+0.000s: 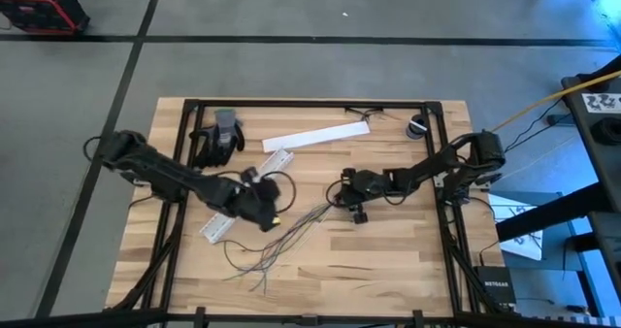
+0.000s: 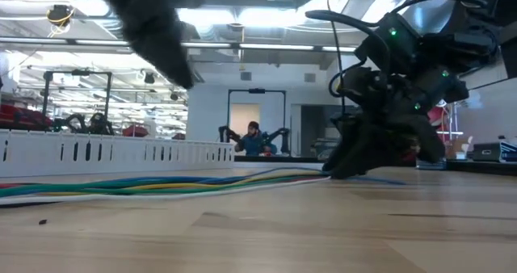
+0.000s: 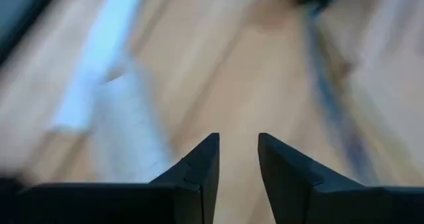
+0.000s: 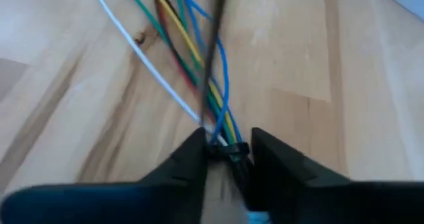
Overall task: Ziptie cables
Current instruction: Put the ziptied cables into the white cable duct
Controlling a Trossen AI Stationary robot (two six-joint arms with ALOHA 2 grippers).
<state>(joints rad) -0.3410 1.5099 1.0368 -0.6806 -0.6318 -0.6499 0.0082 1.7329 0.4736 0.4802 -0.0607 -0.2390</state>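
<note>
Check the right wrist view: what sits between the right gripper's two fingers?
The cables run between the fingers of the right gripper, with a dark zip tie wrapped around them there.

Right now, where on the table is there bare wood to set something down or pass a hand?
Bare wood lies in the near right corner of the table, right of the fanned cables, and in the far strip between the white channel and the right gripper. The middle and left are crowded: cables, left gripper, glove, slotted channel.
</note>
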